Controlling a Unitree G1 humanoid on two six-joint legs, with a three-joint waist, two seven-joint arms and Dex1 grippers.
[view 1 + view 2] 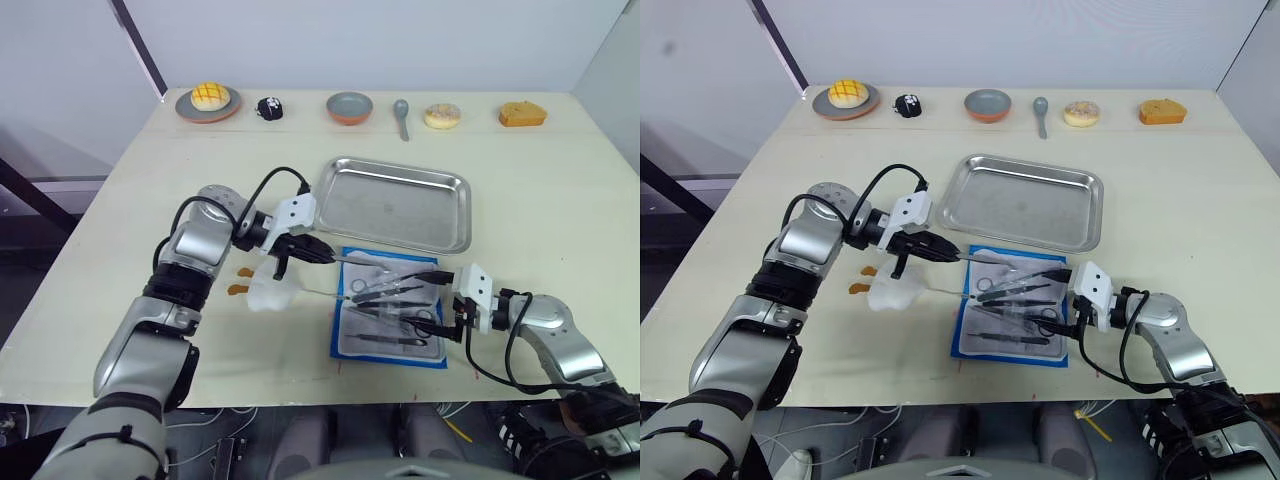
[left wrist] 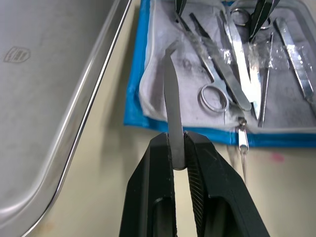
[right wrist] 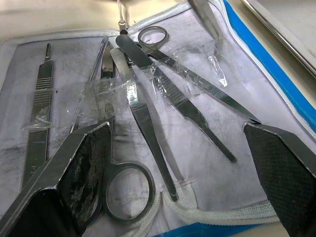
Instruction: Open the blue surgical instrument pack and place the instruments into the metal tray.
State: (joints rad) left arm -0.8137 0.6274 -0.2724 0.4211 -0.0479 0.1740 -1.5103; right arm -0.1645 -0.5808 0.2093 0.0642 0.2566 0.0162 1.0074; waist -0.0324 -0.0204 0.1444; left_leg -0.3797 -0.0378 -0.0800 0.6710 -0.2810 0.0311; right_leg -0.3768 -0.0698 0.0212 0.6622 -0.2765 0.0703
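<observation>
Instruments (image 3: 148,113) lie in the opened blue surgical instrument pack (image 1: 345,345), directly under our right hand (image 3: 177,163), whose fingers stand spread wide over ring-handled scissors and forceps. We judge them light, stiff and slippery; clear pocket strips cross several, so each likely needs sliding out lengthwise, gripped at the flat shank rather than the rings. Our right hand points in low from the pack's near right corner. Beyond, our left hand (image 2: 178,163) is clamped on a slim flat silver tool (image 2: 173,113), pinched near one end, the blade jutting forward over the pack's far left edge. Our left arm reaches across from the left, wrist tilted down. Just past that hand sits the metal tray (image 1: 340,175), bare on the counter (image 1: 540,190).
</observation>
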